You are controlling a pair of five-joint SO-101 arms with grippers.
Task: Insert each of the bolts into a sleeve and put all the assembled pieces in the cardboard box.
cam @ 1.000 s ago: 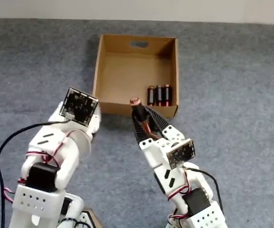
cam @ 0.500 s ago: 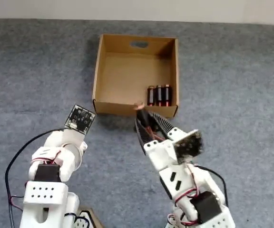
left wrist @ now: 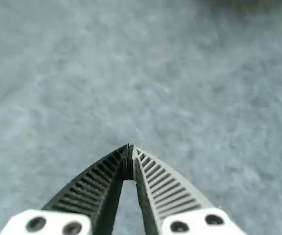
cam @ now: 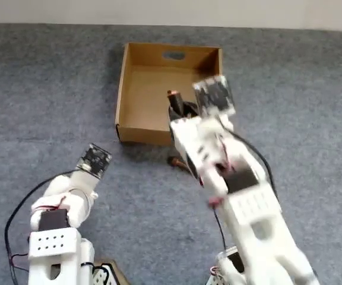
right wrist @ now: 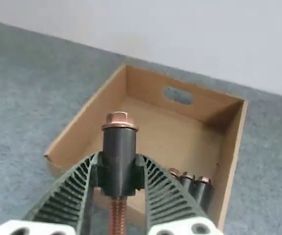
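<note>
My right gripper [right wrist: 119, 169] is shut on a black sleeve [right wrist: 119, 154] with a copper bolt [right wrist: 116, 118] through it, held upright. In the high view this gripper [cam: 177, 108] hangs above the near right part of the cardboard box [cam: 122, 83]. Three assembled pieces [right wrist: 190, 183] lie side by side in the near right corner of the box [right wrist: 84, 120]. My left gripper [left wrist: 130, 151] is shut with nothing in it, low over bare grey carpet. The left arm [cam: 70, 196] sits folded back at the lower left.
Grey carpet [cam: 52, 89] covers the whole table around the box. The box's far wall has a handle cutout [right wrist: 177, 94]. A pale wall runs along the back edge. Most of the box floor [cam: 150, 89] is bare.
The right arm has swung forward from in front of the box to above it, carrying the sleeved bolt. The left arm has drawn back toward its base.
</note>
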